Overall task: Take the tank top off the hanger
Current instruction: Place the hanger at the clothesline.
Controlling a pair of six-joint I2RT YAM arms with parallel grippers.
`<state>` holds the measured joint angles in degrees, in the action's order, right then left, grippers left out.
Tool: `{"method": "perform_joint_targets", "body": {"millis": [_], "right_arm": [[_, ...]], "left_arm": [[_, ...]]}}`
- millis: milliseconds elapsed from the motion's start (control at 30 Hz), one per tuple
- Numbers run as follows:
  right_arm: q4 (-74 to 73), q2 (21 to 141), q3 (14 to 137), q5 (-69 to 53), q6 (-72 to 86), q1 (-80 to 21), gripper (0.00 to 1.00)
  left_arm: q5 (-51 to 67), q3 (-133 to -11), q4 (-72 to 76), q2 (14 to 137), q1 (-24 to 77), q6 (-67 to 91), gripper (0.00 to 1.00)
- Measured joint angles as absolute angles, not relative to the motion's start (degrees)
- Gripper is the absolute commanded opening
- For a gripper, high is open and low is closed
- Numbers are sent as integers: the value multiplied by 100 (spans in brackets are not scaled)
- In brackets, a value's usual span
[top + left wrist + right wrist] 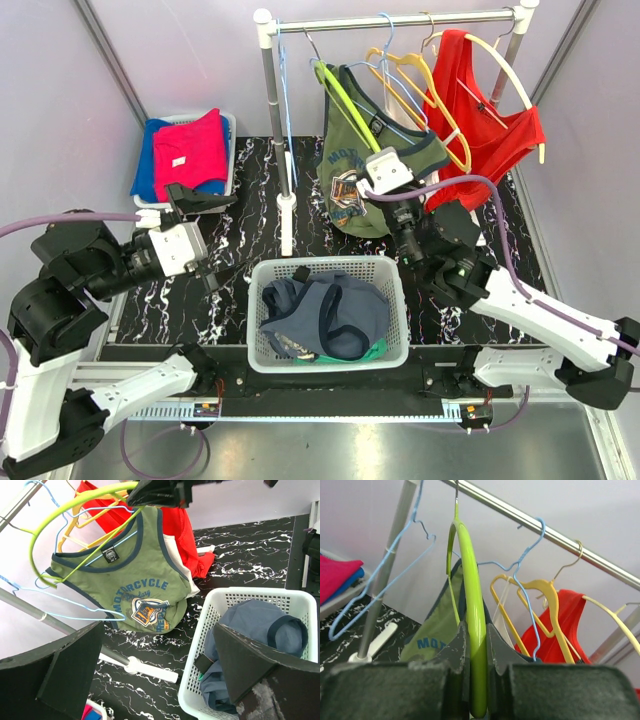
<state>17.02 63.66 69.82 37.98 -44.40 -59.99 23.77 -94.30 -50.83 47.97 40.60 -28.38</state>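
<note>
Right gripper point(477, 645) is clenched on the lower arm of the lime hanger point(472, 605), which hooks on the rail point(400, 20) over the back middle of the table point(480, 290). The olive tank top point(355, 170) hangs on a blue wire hanger behind that one, with its hem low behind the back rim of the white basket point(260, 270). Left gripper point(215, 235) is released with the jaws wide, holding nothing, out over the left side of the table and facing the shirt.

Step in hand, as I read it: the right settles the empty lime hanger at the rail while the left waits.
- Hold the hanger still and don't twist it, so the hook stays on the rail
- The left should then pinch fabric only at a strap or the near shoulder, not the blue wire
- Draw it down and toward the front edge, along the hanger arm, so the strap slides off the tip
- Can't tell which strap sits where on the hanger, so check before pulling

Room:
- The rack post point(270, 100) stands between the left gripper and the shirt
- Another blue wire hanger point(283, 90) hangs right beside the post, so pass in front of both
- To the right, yellow hangers point(400, 70) and a red top point(490, 130) crowd the rail, so no room that way
- Free space looks best above the basket and toward the front-left corner
- Folded clothes point(190, 150) sit at the back-left corner, out of the path
</note>
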Motion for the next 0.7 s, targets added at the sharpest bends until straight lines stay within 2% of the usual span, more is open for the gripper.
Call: {"method": "perform_joint_targets", "body": {"millis": [700], "right_arm": [[2379, 7301, 7546, 4158, -4016, -5999, 0]], "left_arm": [[2469, -9209, -5035, 4471, 3924, -2816, 99]]}}
